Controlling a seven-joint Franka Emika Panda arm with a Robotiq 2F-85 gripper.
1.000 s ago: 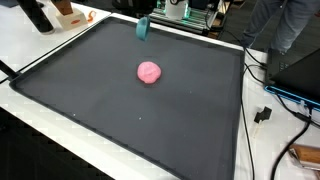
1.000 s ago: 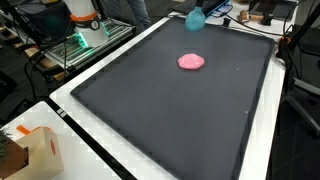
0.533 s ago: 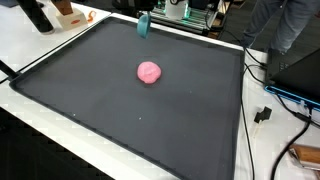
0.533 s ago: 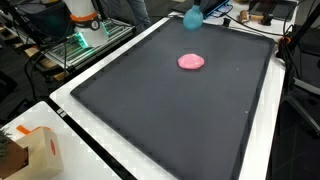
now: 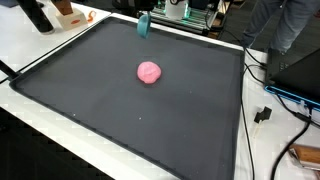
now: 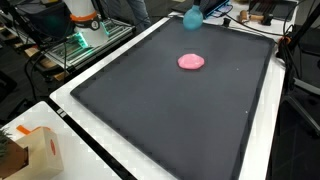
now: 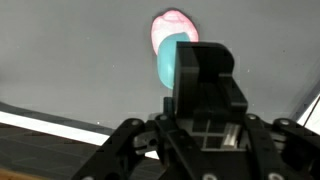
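Shows gripper (image 7: pixel 193 58) at the black mat's (image 5: pixel 200 120) far edge, teal object (image 7: pixel 168 65) held in its fingers, pink lump (image 7: pixel 170 24) lying straight ahead mid-mat.

- A robotics lab or workshop, not a home;
- a wide black rimmed work mat (image 5: pixel 150 120) covers a white bench (image 5: pixel 60 45);
- loose black cables (image 5: pixel 262 80) trail off the bench edge;
- an open metal rack of electronics, glowing green (image 6: pixel 82 40), stands beside it;
- a small cream cardboard box (image 6: pixel 35 150) sits at one corner.
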